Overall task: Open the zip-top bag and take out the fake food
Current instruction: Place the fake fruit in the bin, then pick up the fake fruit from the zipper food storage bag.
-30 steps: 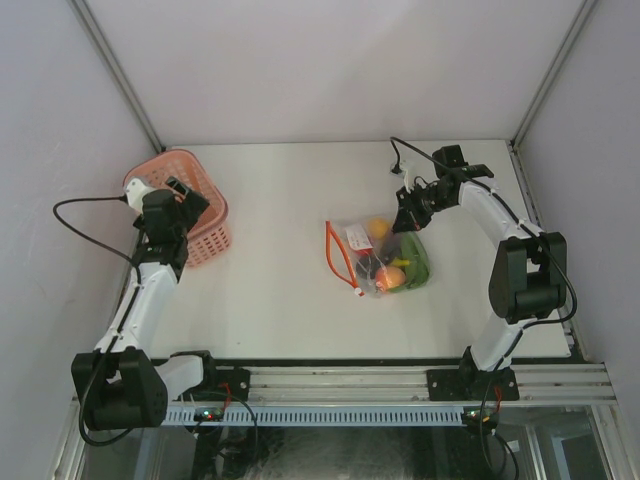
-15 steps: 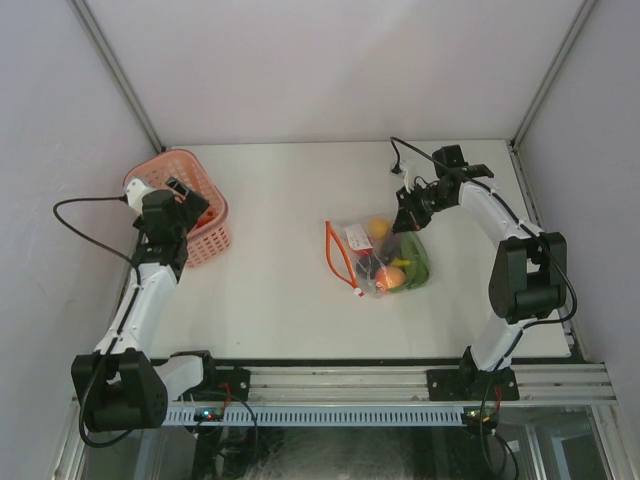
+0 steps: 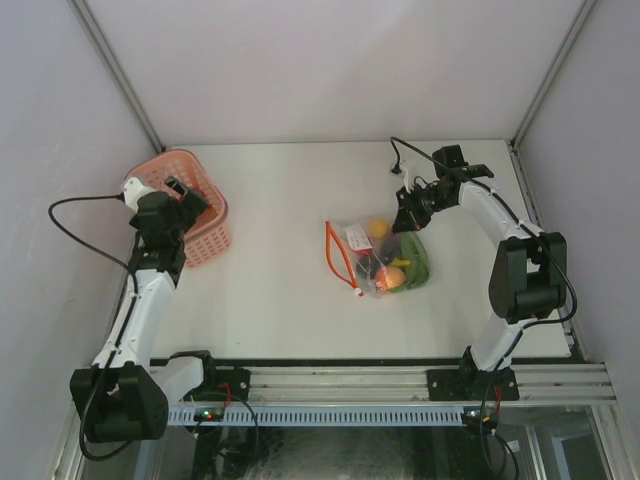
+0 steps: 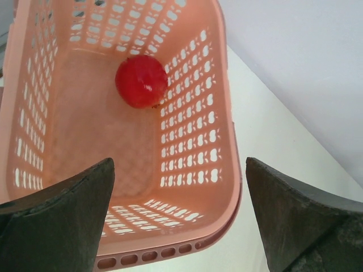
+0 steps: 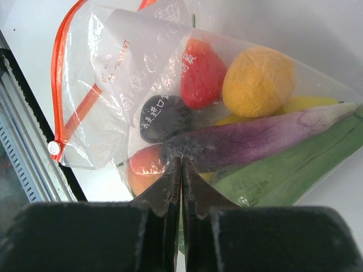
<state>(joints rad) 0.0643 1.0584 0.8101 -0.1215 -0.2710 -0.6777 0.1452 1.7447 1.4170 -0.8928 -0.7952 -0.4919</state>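
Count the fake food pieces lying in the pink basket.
1: a red round piece on the floor of the pink basket, beside its side wall. The near end is partly hidden.

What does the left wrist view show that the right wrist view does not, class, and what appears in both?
Only the left wrist view: the pink basket with one red round piece inside, seen between the wide-open left jaws.
Only the right wrist view: the zip-top bag, its red zipper strip, and inside it a purple eggplant, an orange ball, a red piece and a green leaf. The right jaws are shut, empty, above the bag.
Both: the white table and each arm's own dark jaws at the bottom of the picture.
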